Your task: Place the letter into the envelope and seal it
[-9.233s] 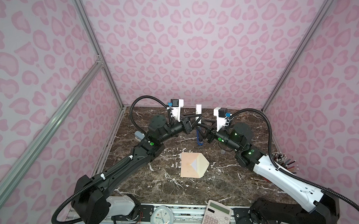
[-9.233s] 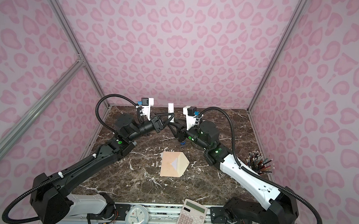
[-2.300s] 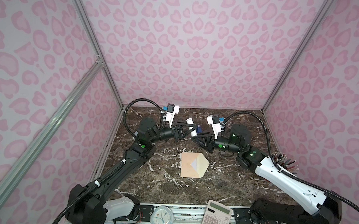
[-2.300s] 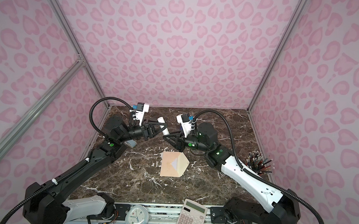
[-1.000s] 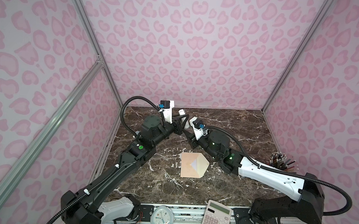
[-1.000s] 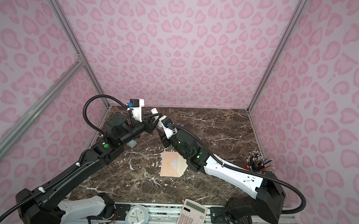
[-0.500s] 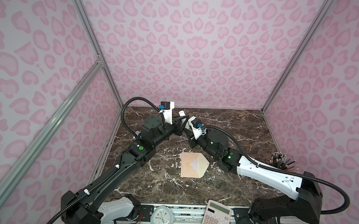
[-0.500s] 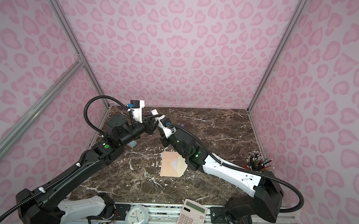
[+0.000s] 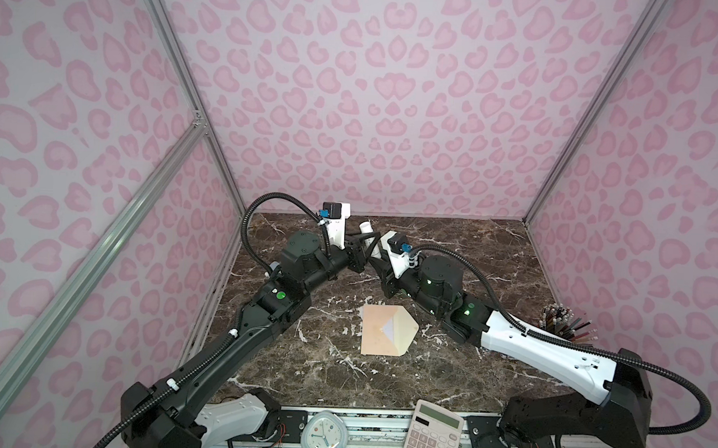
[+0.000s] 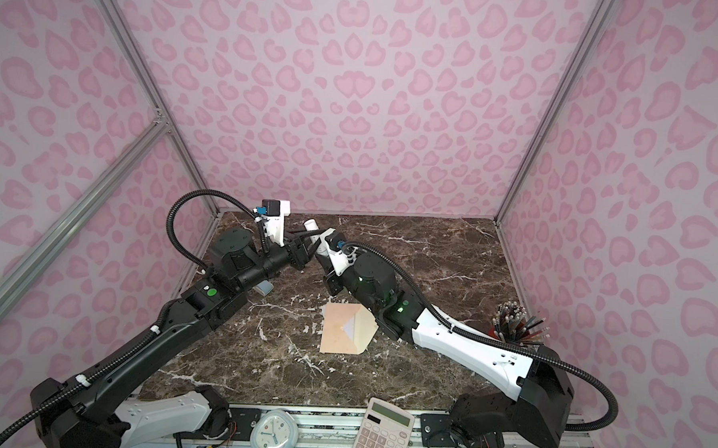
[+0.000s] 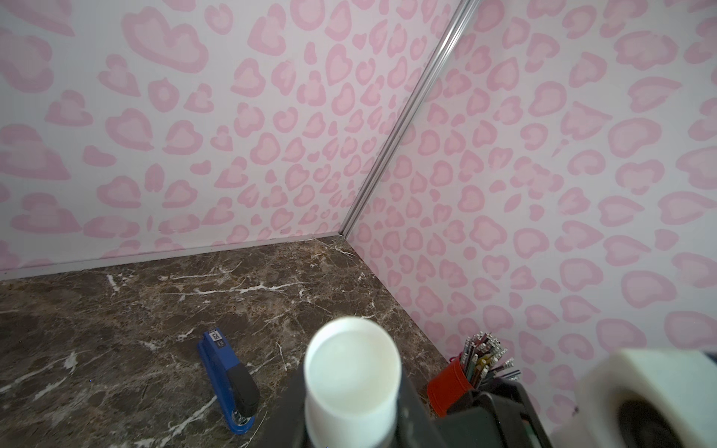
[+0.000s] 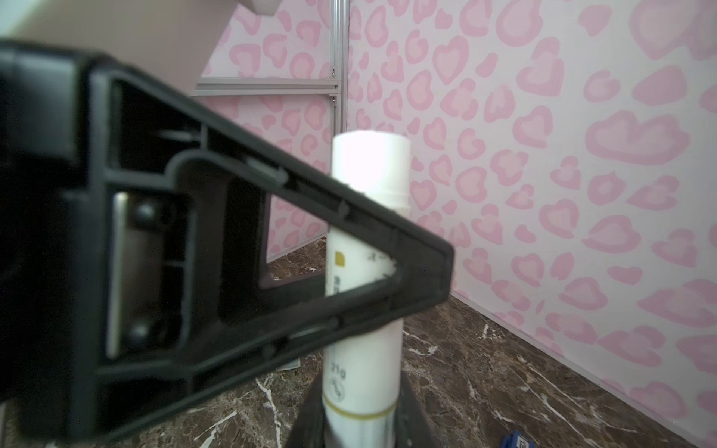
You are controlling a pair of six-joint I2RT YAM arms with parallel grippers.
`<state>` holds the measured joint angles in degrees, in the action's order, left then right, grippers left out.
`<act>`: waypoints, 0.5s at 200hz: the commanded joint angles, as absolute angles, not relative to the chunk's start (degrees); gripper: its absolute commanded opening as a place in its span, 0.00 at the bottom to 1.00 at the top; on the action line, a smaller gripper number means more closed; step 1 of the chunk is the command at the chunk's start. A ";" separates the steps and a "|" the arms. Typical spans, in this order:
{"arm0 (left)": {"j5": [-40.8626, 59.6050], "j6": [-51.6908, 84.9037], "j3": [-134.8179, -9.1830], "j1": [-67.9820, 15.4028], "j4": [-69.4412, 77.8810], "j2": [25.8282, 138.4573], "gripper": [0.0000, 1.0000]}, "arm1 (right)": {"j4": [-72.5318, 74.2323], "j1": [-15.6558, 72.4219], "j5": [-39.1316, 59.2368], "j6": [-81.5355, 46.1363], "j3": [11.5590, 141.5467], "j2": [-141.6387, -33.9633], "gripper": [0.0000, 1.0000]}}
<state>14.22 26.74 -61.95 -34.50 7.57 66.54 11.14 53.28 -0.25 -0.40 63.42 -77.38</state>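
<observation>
Since ~9 s back both my arms have shifted slightly left w/ the stick. The envelope hasn't budged: flat mid-table, flap open to the right. Letter partly visible inside. L gripper clamps the stick. R gripper hugs its base, looks clamped too. Risk: pull or twist off-axis and the stick slips out and drops. Fingers are v. close, could clash.

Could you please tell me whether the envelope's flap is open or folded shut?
Open: in both top views the envelope lies flat, its pointed flap spread out sideways beyond the body.
</observation>
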 commanded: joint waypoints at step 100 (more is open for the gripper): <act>53.25 40.11 -58.01 -28.83 25.25 67.14 0.04 | 17.75 38.78 44.70 -29.94 60.35 -67.15 0.02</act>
<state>44.99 38.98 -57.69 -29.06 26.13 66.59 9.67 40.10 39.07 -22.72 60.51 -68.01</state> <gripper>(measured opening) 0.281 0.222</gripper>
